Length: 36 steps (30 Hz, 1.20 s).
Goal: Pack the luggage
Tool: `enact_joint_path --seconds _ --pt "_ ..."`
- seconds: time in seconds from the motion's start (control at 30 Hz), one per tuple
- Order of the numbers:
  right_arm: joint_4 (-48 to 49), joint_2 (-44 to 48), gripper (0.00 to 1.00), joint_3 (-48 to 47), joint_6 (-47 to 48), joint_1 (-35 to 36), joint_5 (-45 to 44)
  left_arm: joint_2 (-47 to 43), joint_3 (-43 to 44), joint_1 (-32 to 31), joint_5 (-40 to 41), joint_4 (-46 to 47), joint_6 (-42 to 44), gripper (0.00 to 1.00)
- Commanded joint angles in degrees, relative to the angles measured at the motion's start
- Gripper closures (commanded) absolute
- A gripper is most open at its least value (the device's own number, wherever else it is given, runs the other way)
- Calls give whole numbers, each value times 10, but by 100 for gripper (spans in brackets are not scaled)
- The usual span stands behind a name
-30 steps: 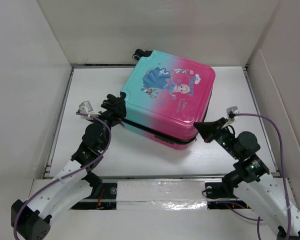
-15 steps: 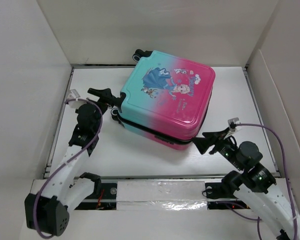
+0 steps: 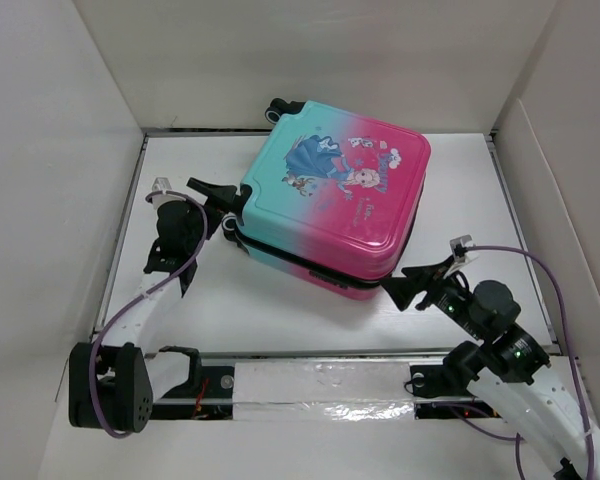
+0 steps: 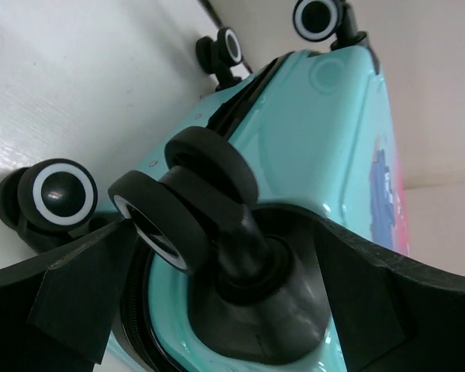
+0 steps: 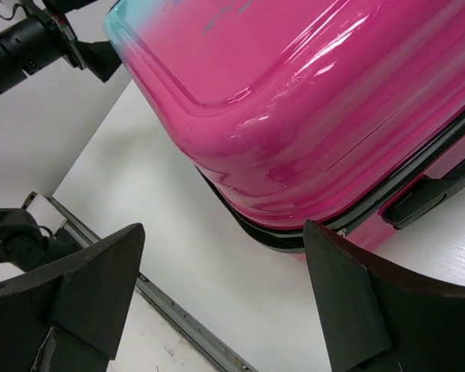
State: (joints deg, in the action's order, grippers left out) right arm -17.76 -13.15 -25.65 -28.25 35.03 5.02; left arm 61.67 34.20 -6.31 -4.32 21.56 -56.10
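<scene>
Luggage [image 3: 335, 205] lies flat and closed on the white surface [image 3: 280, 305], printed shell up. Its teal end points toward the left arm [image 3: 172, 245] and its pink end toward the right arm [image 3: 485, 315]. We see the left jaws spread on either side of one black caster wheel [image 4: 190, 198] at the teal corner; we cannot tell whether they touch it. The right jaws are spread just short of the pink near corner, apart from it, with a black side handle [image 5: 422, 200] close by. White walls [image 3: 65, 160] enclose the surface on three sides.
</scene>
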Motion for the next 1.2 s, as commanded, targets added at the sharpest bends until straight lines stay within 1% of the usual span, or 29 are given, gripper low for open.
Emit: enact_joint_path --seconds 0.0,0.07,0.13,0.2,0.37,0.4,0.47,0.53,0.63,0.67,0.7,0.73,0.8,0.87,0.97,1.17 --pt "18 -4 11 -3 9 6 8 28 -4 5 -38 60 -17 1" --pt "20 -5 11 -2 9 6 9 50 -6 5 -47 71 -23 1" --pt "20 -7 11 -3 8 6 9 57 -19 5 -40 99 -34 1" --pt "19 -9 11 -2 9 6 10 61 -34 10 -35 145 -50 1" --pt "18 -13 11 -2 7 6 9 87 -35 10 -4 206 -74 1" --pt "18 -12 11 -2 7 6 9 93 -40 10 -1 244 -81 2" --pt "19 -12 11 0 7 6 8 108 -43 10 5 274 -102 6" --pt "19 -13 11 -1 6 11 10 115 -42 10 5 301 -104 9" --pt "25 -10 11 0 6 11 19 113 -51 10 4 340 -102 17" --pt "26 -9 10 0 6 11 18 103 -54 10 3 349 -99 23" --pt "26 -9 10 0 6 11 17 96 -58 10 3 360 -96 27" --pt "26 -9 10 -1 7 11 16 88 -58 10 4 359 -94 30" --pt "24 -11 10 -3 8 11 18 57 -52 10 7 341 -81 39" --pt "25 -14 7 -5 9 11 23 26 -43 10 13 322 -74 47" --pt "29 -16 6 -7 12 11 30 0 -25 10 6 303 -72 52" --pt "32 -24 5 -6 16 11 39 -27 12 4 -16 265 -71 53"
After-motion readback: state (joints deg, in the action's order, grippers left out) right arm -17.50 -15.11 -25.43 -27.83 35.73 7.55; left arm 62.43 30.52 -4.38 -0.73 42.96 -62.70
